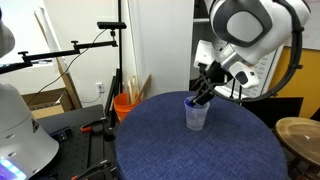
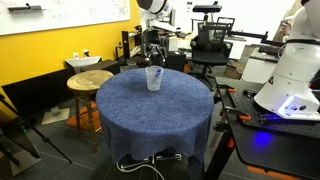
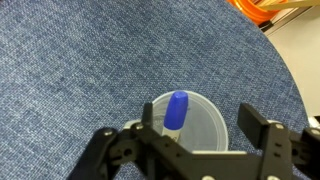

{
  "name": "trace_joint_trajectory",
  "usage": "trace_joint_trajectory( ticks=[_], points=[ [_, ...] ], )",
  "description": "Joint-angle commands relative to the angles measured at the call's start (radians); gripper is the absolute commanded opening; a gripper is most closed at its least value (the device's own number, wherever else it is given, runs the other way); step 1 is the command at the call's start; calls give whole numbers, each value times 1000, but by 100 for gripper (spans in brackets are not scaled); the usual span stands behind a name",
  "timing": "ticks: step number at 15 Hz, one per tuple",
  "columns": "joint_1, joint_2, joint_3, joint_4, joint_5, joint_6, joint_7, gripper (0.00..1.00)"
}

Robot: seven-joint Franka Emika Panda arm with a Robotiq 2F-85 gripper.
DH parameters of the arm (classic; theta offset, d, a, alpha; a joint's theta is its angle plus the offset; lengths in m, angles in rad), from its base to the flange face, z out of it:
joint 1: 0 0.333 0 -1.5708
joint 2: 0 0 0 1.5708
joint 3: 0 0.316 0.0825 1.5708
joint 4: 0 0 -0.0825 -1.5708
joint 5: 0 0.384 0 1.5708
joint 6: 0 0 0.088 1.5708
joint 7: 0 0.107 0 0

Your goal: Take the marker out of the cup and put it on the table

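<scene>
Dark blue textured fabric covers the round table (image 1: 190, 152), which fills most of the wrist view. An orange bucket (image 1: 124, 106) stands beyond its far edge, and a smaller light wooden table (image 2: 88, 79) stands beside it.

Cup (image 3: 192, 128): clear plastic, upright on the fabric, well in from the table edge in both exterior views.

Marker (image 3: 177, 108): inside the cup, blue end uppermost, leaning towards one side of the rim and ending just below it. It is not on the table.

Gripper (image 3: 198, 118): positioned directly over the cup, jaws spread wide. In the wrist view the two black fingers (image 3: 250, 125) sit one on each side of the cup mouth, wider apart than the rim. Nothing is held between them. No contact with the marker is seen. Contact with the cup wall cannot be determined. In an exterior view the gripper (image 1: 204, 94) hangs at an angle, its tips at about rim level.
</scene>
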Motion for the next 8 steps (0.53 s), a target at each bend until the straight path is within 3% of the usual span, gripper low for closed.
trace_joint_trajectory(
  ticks=[1, 8],
  points=[
    [-24, 16, 8, 35, 27, -41, 38, 76],
    [-39, 51, 9, 38, 28, -40, 41, 80]
  ],
)
